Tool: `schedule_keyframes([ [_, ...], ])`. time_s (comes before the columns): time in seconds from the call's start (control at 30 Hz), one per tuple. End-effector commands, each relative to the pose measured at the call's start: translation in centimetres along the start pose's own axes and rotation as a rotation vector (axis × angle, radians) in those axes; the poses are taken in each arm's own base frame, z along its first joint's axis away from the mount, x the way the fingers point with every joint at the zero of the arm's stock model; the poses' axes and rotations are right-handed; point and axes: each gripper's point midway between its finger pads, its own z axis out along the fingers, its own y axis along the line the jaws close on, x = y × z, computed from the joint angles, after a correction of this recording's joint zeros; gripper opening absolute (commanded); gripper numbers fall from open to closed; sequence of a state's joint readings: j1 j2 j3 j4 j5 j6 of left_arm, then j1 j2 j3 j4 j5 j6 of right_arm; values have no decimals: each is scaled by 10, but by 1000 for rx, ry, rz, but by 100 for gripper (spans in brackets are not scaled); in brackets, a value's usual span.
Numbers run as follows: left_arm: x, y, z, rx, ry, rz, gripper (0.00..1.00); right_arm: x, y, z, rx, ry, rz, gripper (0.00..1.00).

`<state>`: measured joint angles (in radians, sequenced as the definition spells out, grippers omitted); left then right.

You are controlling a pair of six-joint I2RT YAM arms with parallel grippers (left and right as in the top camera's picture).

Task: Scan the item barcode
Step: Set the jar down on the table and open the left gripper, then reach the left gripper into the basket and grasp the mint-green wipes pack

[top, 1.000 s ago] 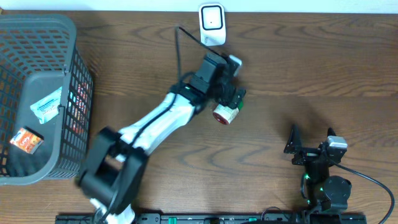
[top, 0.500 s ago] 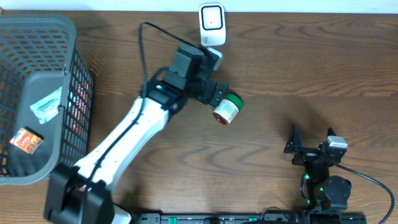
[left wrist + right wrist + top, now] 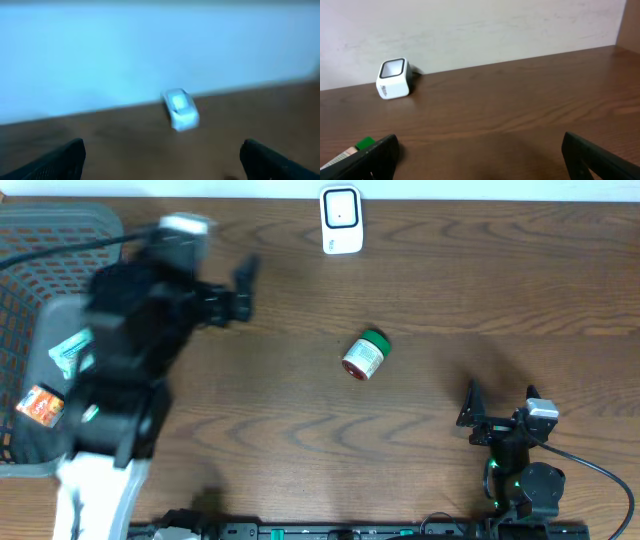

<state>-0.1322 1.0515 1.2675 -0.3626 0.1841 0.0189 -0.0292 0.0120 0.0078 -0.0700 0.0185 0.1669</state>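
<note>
Green-capped bottle (image 3: 365,355) shows overhead; left wrist sees only the scanner (image 3: 180,109); left pincer (image 3: 161,152), right pincer (image 3: 480,150) wide, empty.

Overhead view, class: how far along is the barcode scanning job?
Done, apparently: green-capped white bottle lies loose near the white scanner. In hand: nothing; left gripper and right gripper show open, empty fingers. Left: packets wait in the grey mesh basket.
</note>
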Motion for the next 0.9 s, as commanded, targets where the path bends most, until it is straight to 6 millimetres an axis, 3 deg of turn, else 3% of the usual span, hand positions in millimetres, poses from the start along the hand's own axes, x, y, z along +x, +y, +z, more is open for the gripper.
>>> schedule_keyframes([
  [0.0, -22, 51, -37, -217, -96, -99, 98, 0, 1, 0, -5, -2, -16, 99],
  [0.1, -24, 101, -73, -443, -153, -237, 98, 0, 1, 0, -5, -2, -16, 99],
  [0.2, -9, 148, -98, -647, -165, -373, 98, 0, 1, 0, -5, -2, -16, 99],
  [0.4, 30, 219, -121, -881, -164, -649, 98, 0, 1, 0, -5, -2, -16, 99],
  [0.53, 57, 260, -119, -988, -131, -751, 98, 0, 1, 0, -5, -2, -16, 99],
  [0.67, 90, 290, -107, -1049, -42, -794, 98, 0, 1, 0, -5, -2, -16, 99],
  [0.87, 152, 316, -69, -1030, 140, -907, 98, 0, 1, 0, -5, -2, -16, 99],
])
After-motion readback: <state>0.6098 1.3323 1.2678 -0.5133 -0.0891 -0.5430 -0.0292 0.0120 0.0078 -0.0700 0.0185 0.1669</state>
